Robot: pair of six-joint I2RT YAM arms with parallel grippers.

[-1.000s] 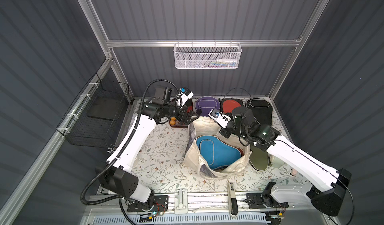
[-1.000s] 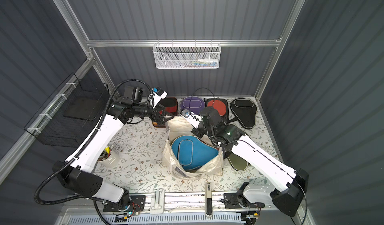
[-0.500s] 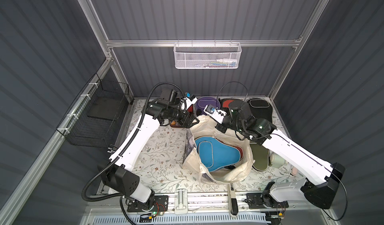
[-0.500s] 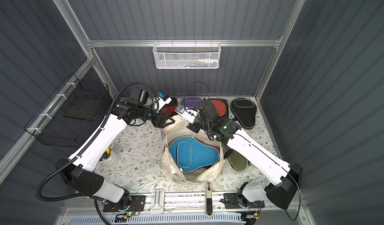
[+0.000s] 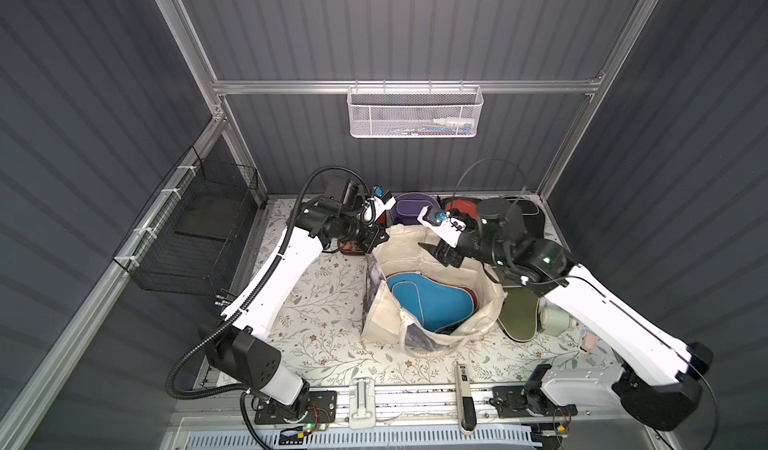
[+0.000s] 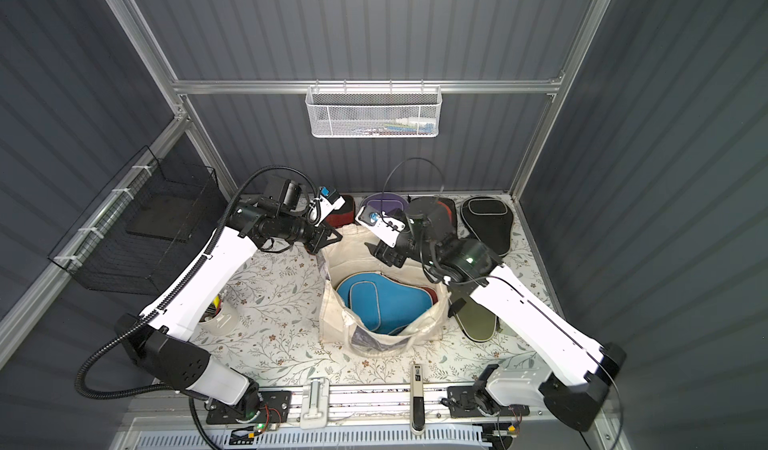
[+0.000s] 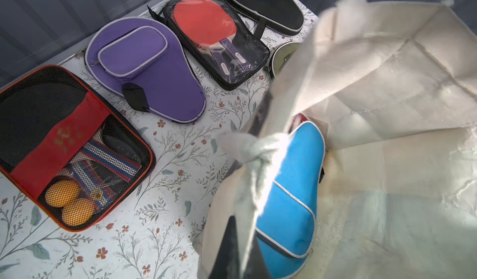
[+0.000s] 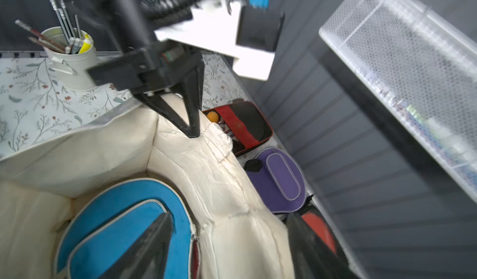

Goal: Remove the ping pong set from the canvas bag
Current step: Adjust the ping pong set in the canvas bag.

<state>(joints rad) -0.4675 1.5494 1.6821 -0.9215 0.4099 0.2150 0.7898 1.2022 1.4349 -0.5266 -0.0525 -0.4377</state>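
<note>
Floral table (image 5: 324,302): maroon case (image 8: 196,254) mostly hidden

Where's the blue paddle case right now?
In both top views the blue paddle case lies inside the canvas bag at mid-table, topmost in it; the olive case lies outside by the bag's right wall.

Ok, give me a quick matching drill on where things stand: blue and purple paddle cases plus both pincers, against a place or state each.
1. blue paddle case
2. purple paddle case
3. left pincer
4. right pincer

A. open, above the canvas bag
B. inside the bag
C. on the table, behind the bag
D. shut on the bag's rim

Pairs: 1-B, 2-C, 3-D, 4-A
</note>
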